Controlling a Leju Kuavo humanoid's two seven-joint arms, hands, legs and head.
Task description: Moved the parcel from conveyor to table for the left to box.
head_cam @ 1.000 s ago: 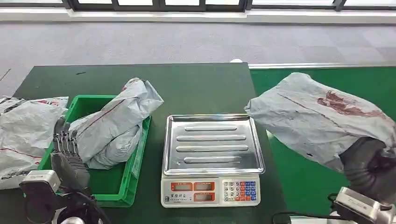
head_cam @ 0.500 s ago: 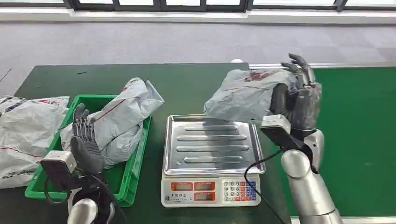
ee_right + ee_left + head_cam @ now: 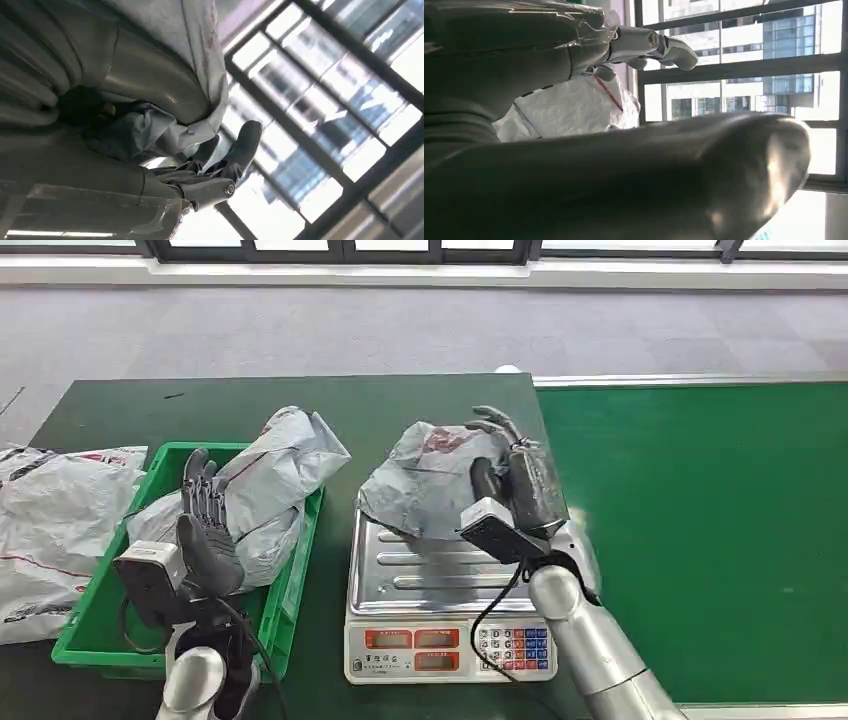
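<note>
Parcel (image 3: pixel 425 480) in grey plastic wrap sits in your right robot hand (image 3: pixel 520 480), whose fingers (image 3: pixel 492 422) curl over its top edge while the thumb presses its side; in the right wrist view the same wrap (image 3: pixel 165 65) bunches around the thumb, so you can read that hand as gripping it. You see the parcel over the far part of the steel weighing tray (image 3: pixel 450 570) of the scale (image 3: pixel 450 645), its lower edge at or just above the tray's far rim; contact there cannot be told. Scale and tray stand at the middle of the dark green bench (image 3: pixel 400 410). At 3 o'clock from the scale runs the brighter green conveyor (image 3: pixel 700 530). At 9 o'clock from the scale is the green crate (image 3: pixel 100 635), with another grey parcel (image 3: pixel 265 490) lying in it and leaning over its far rim. Your left robot hand (image 3: pixel 205 530) stands upright above the crate with its fingers straight and apart, holding nothing, just beside that crated parcel. Farther out at 9 o'clock, more grey bags (image 3: pixel 50 530) lie on the bench.
</note>
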